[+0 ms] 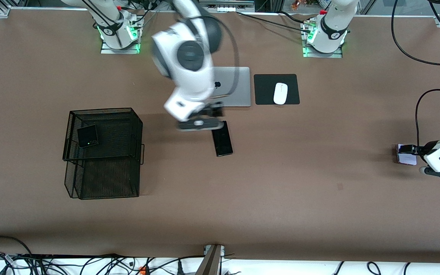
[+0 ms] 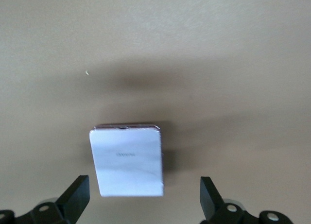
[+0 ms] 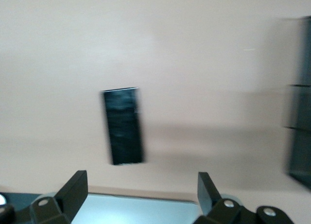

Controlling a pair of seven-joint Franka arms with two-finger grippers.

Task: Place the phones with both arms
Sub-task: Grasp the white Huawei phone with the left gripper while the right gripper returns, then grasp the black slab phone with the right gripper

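The long slim black phone (image 1: 222, 139) lies flat mid-table, just nearer the front camera than the laptop; it also shows in the right wrist view (image 3: 122, 126). My right gripper (image 1: 212, 112) (image 3: 141, 182) is open and empty over the laptop's near edge, close to that phone's end. The small squarish black phone (image 1: 87, 136) lies in the top of the black mesh basket (image 1: 128, 126). The pale lilac-white phone (image 1: 406, 157) (image 2: 127, 161) lies on the table at the left arm's end. My left gripper (image 1: 405, 149) (image 2: 143, 187) is open, low at that phone, one finger on either side of its near end, not touching.
The silver laptop (image 1: 239, 88) (image 3: 136, 209) lies shut under the right arm. A white mouse (image 1: 280, 93) sits on a black pad (image 1: 266, 91) beside it. The mesh basket's lower tier (image 1: 105, 179) sticks out toward the front camera. The basket's edge shows in the right wrist view (image 3: 301, 97).
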